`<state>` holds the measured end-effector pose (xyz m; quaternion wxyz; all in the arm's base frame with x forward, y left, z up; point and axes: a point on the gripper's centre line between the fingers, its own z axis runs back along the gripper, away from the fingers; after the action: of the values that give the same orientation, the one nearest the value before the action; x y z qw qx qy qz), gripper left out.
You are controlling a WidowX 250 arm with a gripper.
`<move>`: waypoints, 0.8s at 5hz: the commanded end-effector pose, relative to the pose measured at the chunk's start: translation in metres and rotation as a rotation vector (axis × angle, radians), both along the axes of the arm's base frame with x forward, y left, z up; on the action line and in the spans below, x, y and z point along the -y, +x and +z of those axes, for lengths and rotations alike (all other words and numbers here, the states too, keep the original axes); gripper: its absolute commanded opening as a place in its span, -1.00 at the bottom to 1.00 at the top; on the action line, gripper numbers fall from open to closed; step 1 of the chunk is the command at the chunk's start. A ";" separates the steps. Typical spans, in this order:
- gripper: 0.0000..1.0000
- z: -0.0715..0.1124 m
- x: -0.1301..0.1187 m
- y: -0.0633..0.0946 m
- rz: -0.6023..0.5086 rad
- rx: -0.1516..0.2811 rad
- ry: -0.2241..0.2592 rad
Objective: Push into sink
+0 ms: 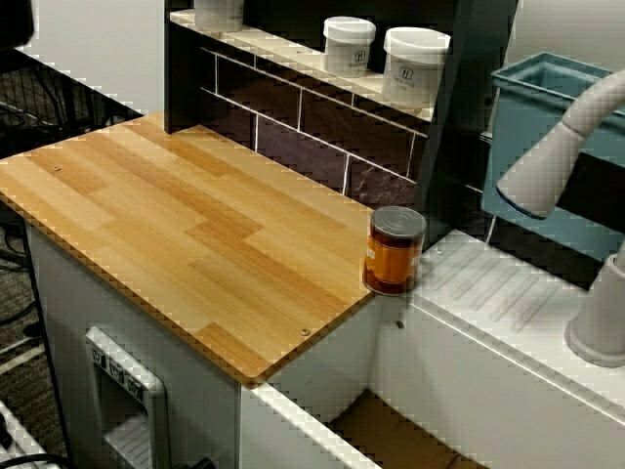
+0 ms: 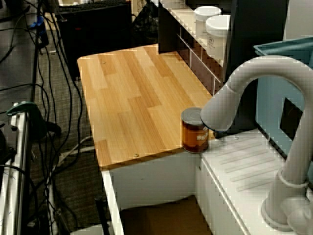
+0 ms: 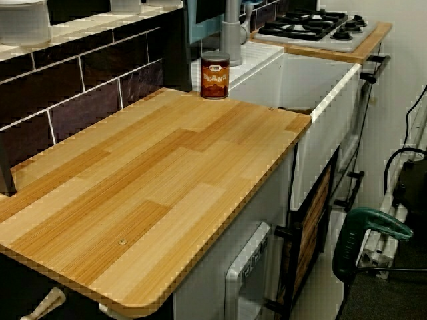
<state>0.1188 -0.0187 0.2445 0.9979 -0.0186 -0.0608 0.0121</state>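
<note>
One can [image 1: 395, 250] of beans is standing upright at the far corner of the wooden counter [image 1: 186, 230], right where the wood is meeting the white ribbed drainboard [image 1: 513, 293], with the sink [image 1: 410, 440] opening just beside and below it. No arm or pincer is showing in any view, so I cannot tell how the pincer is set.

Judging from this, the main risk is direction: a push aimed slightly off could be sending the can onto the drainboard rather than over the rim. Contact high on the can could be tipping it, and once on its side it may be rolling away across the counter. The curved faucet [image 2: 244, 93] is hanging over the drainboard beside the can and may be crowding any approach from that side.

Away from the can, the counter is lying bare, its striped wood smooth and level. Behind the can a dark tiled wall is carrying a shelf with white jars [image 1: 415, 63], and a blue-teal bin [image 1: 547, 147] is sitting beyond the drainboard. Past the sink a toy stove [image 3: 313, 27] is showing; cables are trailing over the floor.
</note>
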 end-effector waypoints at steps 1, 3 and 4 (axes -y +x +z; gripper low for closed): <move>1.00 0.000 0.000 0.000 0.000 0.000 0.000; 1.00 -0.002 -0.048 0.023 0.068 0.016 0.043; 1.00 -0.006 -0.068 0.031 0.118 0.010 0.040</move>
<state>0.1479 0.0463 0.2317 0.9960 0.0012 -0.0528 0.0718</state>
